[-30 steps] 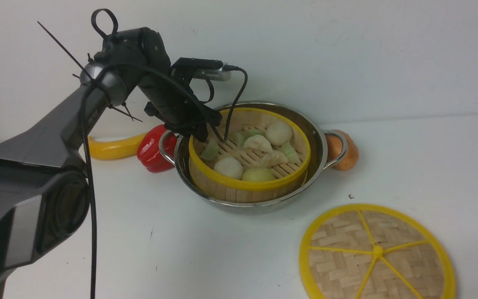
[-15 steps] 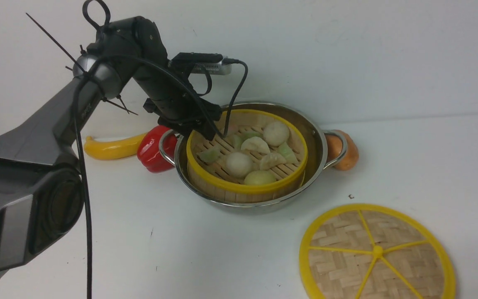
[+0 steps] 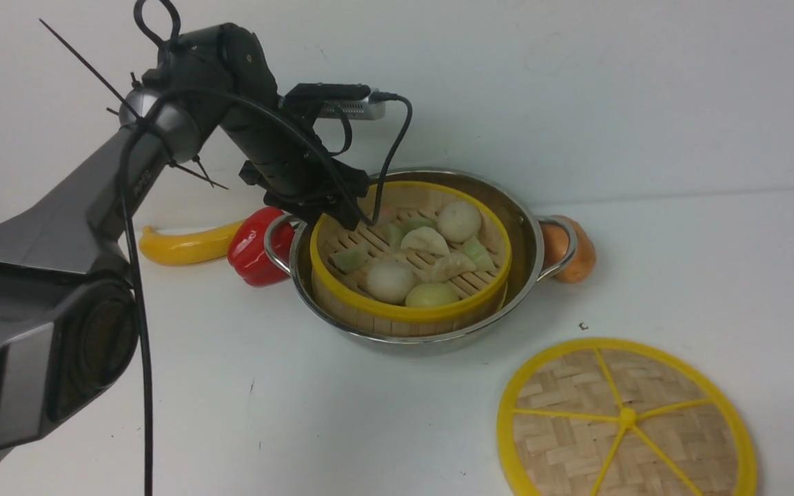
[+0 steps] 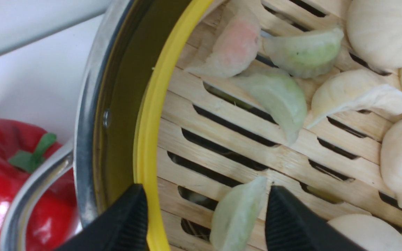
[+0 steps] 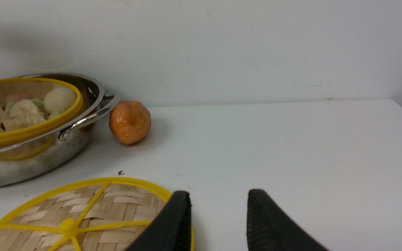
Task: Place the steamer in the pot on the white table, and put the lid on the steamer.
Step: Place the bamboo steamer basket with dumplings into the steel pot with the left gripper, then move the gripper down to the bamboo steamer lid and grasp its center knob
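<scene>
The steamer (image 3: 411, 313), a yellow-rimmed bamboo basket of pale dumplings and buns, sits inside the steel pot (image 3: 521, 227) on the white table (image 3: 369, 413). My left gripper (image 3: 342, 217) is open at the steamer's far-left rim. In the left wrist view the left gripper (image 4: 204, 190) straddles the yellow rim (image 4: 148, 115) without gripping it: one finger over the gap to the pot wall (image 4: 86, 104), the other over the slats. The lid (image 3: 626, 417) lies flat at front right. My right gripper (image 5: 218, 193) is open and empty, beside the lid (image 5: 82, 216).
A red pepper (image 3: 252, 248) and a yellow banana (image 3: 183, 248) lie left of the pot. An orange fruit (image 3: 576, 258) rests against its right handle. A white wall stands close behind the pot.
My left gripper opened and let go of the steamer's rim. The steamer dropped from a tilt to sit level in the pot, and the dumplings shifted. The arm rose slightly.
</scene>
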